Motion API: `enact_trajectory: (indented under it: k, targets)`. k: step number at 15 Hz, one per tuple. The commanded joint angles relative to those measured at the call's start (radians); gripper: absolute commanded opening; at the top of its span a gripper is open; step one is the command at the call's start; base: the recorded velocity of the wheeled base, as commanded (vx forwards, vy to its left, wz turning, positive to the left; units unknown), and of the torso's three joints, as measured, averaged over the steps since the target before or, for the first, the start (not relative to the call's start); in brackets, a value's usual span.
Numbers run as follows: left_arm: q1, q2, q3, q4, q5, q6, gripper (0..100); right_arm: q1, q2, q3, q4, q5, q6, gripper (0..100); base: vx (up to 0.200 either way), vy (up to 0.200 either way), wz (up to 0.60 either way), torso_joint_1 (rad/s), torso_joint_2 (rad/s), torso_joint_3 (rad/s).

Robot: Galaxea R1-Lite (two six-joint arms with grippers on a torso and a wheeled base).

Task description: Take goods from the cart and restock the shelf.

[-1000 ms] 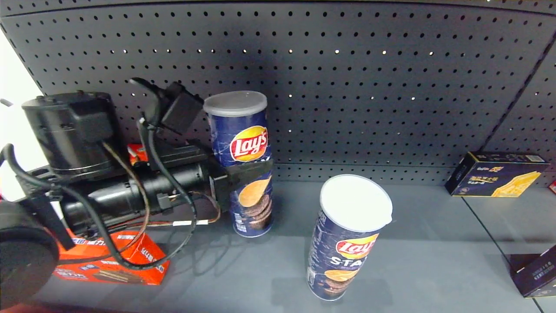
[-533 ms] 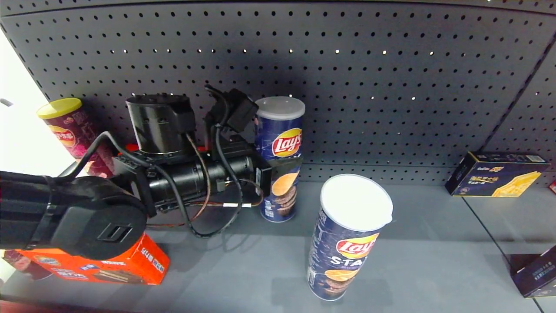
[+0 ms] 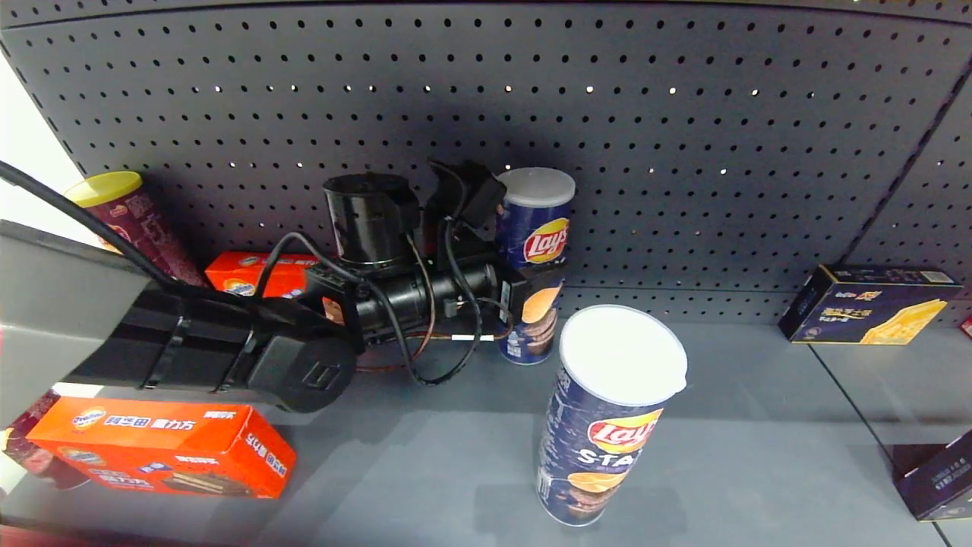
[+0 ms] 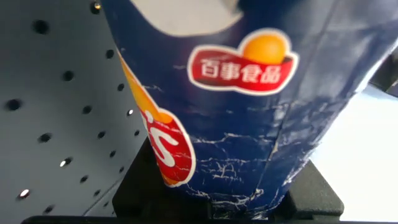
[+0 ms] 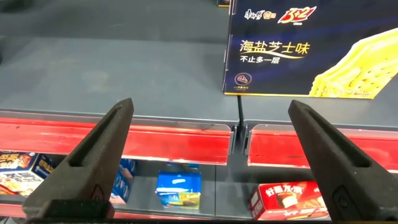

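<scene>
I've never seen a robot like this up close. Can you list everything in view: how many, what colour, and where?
blue chip cans: 2, dark blue with pale lids; one front middle of the shelf, the other by the pegboard, gripped.
maroon chip cans: 2, maroon; one with a yellow lid far left, at the back, the other at the front left edge, behind the orange box.
orange boxes: 2, orange; one front left, the other at the back behind the arm.
dark boxes: 2, dark blue; one back right, the other at the front right edge.
small packs: several, blue and red; lower shelf.
pegboard: 1, dark grey; back wall.
shelf: 1, grey.
left end effector: 1, black; shut on the back blue can.
right end effector: 1, black; open.
</scene>
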Motion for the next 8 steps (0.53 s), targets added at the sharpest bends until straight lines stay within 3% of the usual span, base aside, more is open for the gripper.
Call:
enact_trajectory:
  k: [1, 8]
  targets:
    - [-0.004, 0.041, -0.012, -0.018, 0.000, 0.000, 0, 0.000, 0.002, 0.000, -0.001, 0.000, -0.002, 100, 0.000, 0.000, 0.00, 0.000, 0.00, 0.000]
    - [-0.007, 0.104, -0.011, -0.117, 0.000, -0.003, 0, 0.000, 0.002, 0.000, -0.001, 0.000, -0.002, 100, 0.000, 0.000, 0.00, 0.000, 0.00, 0.000]
